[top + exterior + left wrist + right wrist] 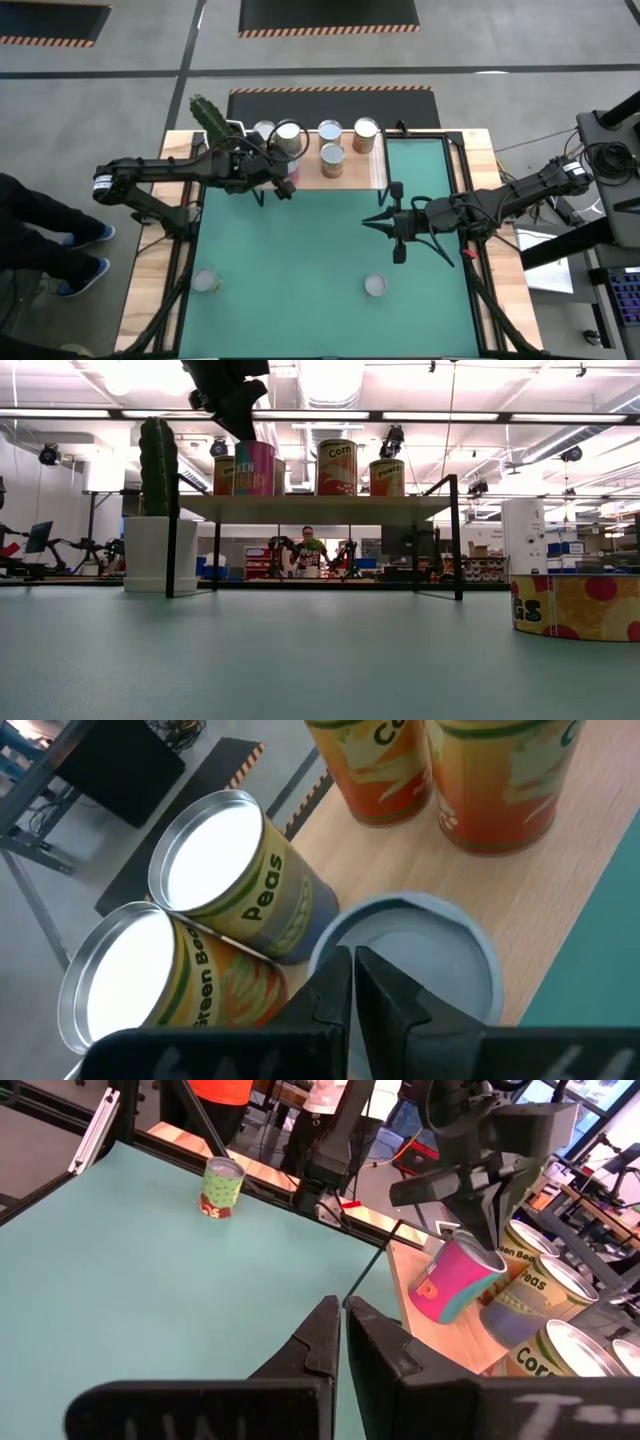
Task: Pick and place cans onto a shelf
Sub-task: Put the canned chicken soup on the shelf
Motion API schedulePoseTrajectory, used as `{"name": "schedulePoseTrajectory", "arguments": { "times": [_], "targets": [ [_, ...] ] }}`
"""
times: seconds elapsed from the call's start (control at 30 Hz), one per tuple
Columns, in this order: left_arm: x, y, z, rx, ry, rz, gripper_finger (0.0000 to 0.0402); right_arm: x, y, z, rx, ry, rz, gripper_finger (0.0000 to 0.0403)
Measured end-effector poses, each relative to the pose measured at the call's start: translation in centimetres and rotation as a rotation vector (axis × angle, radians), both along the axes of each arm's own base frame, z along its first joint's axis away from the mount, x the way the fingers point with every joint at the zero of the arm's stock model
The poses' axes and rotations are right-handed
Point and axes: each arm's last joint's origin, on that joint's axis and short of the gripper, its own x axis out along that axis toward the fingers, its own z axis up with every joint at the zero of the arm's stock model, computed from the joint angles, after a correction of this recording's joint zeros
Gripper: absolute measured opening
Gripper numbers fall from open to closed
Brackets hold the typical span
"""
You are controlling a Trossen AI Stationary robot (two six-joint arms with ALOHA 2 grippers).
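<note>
I see the shelf (350, 165) at the far edge of the table (300, 250), carrying six cans. At its left end are a Peas can (235, 870) and a Green Beans can (150, 980), side by side and touching. A pink can (455, 1280) stands just in front of them at the shelf's near edge. Three orange-labelled cans (333, 160) stand toward the middle of the shelf.

The left hand (283, 185) is directly above the pink can. Its fingers (350, 995) are pressed together with nothing between them, and I see only the can's silver top (420, 945) under their tips.

The right hand (372, 221) hangs over the green mat at mid-table, fingers (330, 1340) closed and empty.

Two more cans stand on the mat: one near the left front (206, 281), one near the centre front (375, 286). A cactus pot (152, 555) sits beside the shelf's left leg.
</note>
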Motion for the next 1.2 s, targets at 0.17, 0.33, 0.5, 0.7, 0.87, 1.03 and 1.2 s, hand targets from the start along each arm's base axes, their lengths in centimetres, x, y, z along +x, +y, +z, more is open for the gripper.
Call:
{"name": "schedulePoseTrajectory", "arguments": {
  "times": [0.17,0.33,0.5,0.7,0.87,1.03,1.2],
  "targets": [
    [0.3,0.0,0.3,0.009,-0.034,-0.012,0.0,0.0,0.0,0.0,0.0,0.0,0.0,0.0012],
    [0.7,0.1,0.4,0.013,-0.068,-0.014,0.0,0.0,0.0,0.0,0.0,0.0,0.0,0.0012],
    [1.6,0.2,-1.0,0.01,-0.026,-0.006,0.0,0.0,0.0,0.0,0.0,0.0,0.0,0.0012],
    [2.1,0.3,-1.6,0.025,-0.015,0.03,0.0,0.0,0.0,0.0,0.0,0.001,0.0,0.0012],
    [1.6,0.4,-1.8,0.038,0.001,0.091,0.0,0.0,0.0,-0.1,-0.002,0.007,0.0,0.0012],
    [1.2,0.4,-1.9,0.03,0.022,0.121,0.0,0.0,0.0,-0.1,-0.003,0.01,-0.001,0.0012],
    [0.9,0.4,-1.9,0.027,0.04,0.128,0.0,0.0,0.0,-0.1,0.001,0.01,-0.002,0.0012]
  ]
}}
